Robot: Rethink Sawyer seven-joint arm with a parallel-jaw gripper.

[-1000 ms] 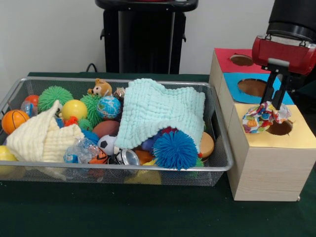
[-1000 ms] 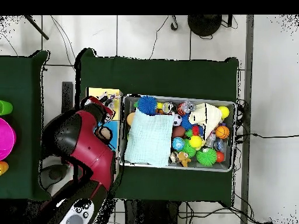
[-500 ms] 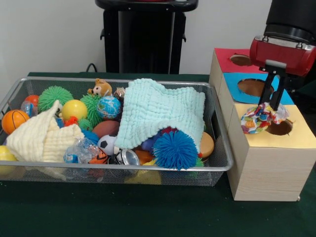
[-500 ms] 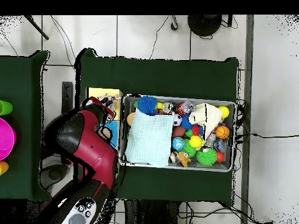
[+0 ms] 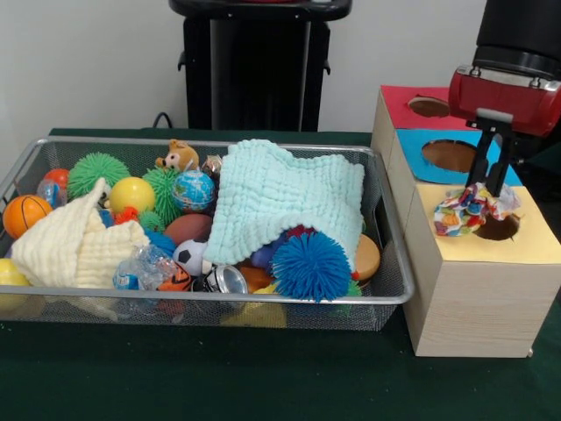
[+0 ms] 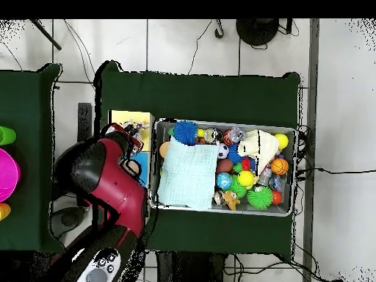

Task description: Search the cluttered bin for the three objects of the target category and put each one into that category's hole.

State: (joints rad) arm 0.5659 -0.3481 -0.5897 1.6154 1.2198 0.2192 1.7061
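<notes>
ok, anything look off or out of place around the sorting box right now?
One thing: the colourful crumpled wrapper in the end effector sits on the yellow top beside the yellow hole, overlapping its rim rather than centred over it. The box itself looks square and undamaged.

a crumpled, multicoloured wrapper (image 5: 471, 209) — white with bright patches — hangs pinched in the claw (image 5: 487, 189), touching the yellow section's hole (image 5: 498, 228) on the wooden box (image 5: 478, 294).
</notes>
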